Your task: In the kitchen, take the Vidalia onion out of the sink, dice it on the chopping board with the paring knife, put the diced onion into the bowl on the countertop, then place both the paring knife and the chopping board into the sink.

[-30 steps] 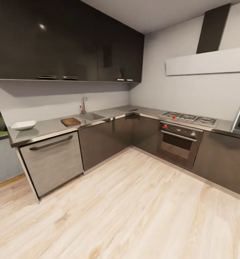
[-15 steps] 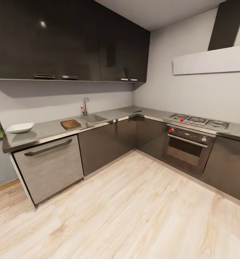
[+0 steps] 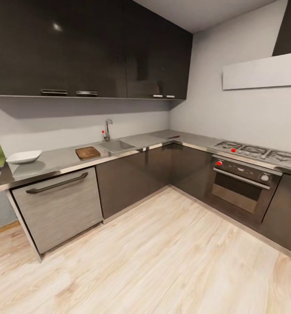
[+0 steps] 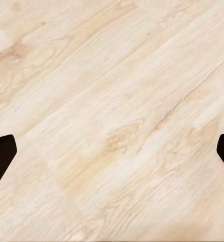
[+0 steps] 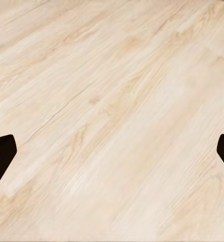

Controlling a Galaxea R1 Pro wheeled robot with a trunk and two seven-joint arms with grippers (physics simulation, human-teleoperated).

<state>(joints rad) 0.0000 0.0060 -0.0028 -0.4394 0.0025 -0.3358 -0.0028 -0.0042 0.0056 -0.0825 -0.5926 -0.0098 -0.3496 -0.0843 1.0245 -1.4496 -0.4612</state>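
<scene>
Both claws have black, angular fingertips (image 4: pixel 1 159) (image 5: pixel 1 156).

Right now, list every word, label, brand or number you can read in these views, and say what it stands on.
None: no readable text in any view.
Oven front and its knobs: no legible marking; red dots only.
Dishwasher front, upper cabinets, hood: blank.
Chopping board and bowl: no label visible.
Wrist views: bare wooden floor, no print.

Even, bright, soft light fills the kitchen. A small glare spot sits on the glossy upper cabinets (image 3: pixel 56 27), which shade the wall below. Straight lines bow toward the head view's edges, and everything looks slightly blurred.
</scene>
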